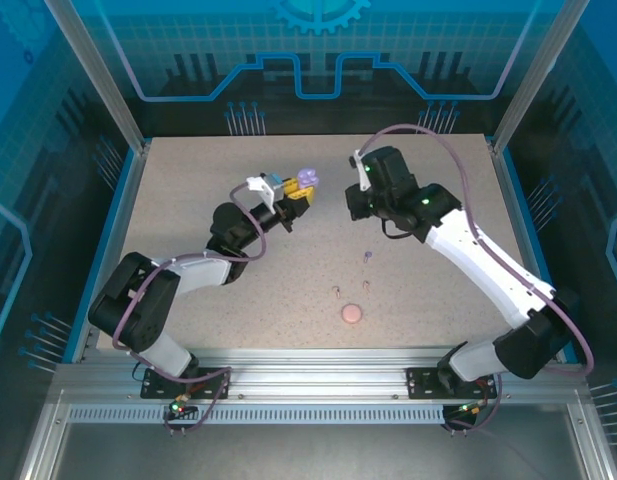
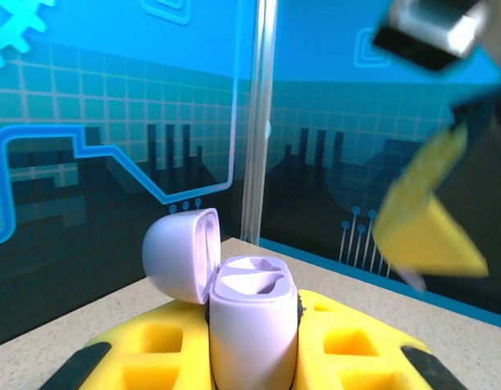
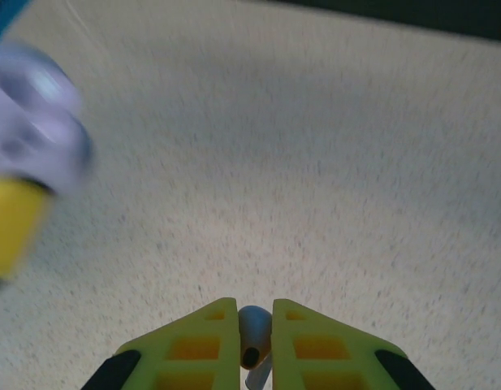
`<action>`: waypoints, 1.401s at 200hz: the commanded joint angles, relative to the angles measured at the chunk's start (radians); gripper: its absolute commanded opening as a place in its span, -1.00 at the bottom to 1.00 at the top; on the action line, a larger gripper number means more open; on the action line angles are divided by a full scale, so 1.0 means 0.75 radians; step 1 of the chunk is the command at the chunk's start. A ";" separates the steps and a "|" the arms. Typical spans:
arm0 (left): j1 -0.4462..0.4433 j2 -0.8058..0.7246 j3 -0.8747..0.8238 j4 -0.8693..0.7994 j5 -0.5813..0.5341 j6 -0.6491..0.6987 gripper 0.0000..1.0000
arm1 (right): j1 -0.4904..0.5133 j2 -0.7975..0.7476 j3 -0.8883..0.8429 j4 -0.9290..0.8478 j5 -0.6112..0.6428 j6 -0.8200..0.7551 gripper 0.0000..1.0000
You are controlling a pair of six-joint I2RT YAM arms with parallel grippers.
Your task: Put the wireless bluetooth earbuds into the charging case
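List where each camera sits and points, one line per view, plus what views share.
Top external: above, behind the bases, looking down on the table; both arms, left gripper, right gripper.
Left wrist: on the left arm, facing across the held open charging case toward the wall; own yellow fingers.
Right wrist: looking down at the table; own fingers pinching an earbud.
Shared: all three show the case.

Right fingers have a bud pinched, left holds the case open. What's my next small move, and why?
Probably ease the right gripper left toward the charging case, bringing the earbud over an empty well: the lid is open, both wells look empty, and the left gripper holds it.
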 commanded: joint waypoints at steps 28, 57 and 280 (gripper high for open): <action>-0.150 0.005 0.112 0.045 -0.181 0.319 -1.00 | -0.013 -0.088 0.165 0.155 -0.009 -0.102 -0.73; -0.210 0.054 0.192 0.064 -0.253 0.430 -1.00 | -0.009 -0.135 0.122 0.301 -0.063 -0.119 -0.73; -0.245 0.125 0.287 0.056 -0.325 0.405 -1.00 | 0.012 -0.240 -0.314 0.862 -0.144 -0.138 -0.72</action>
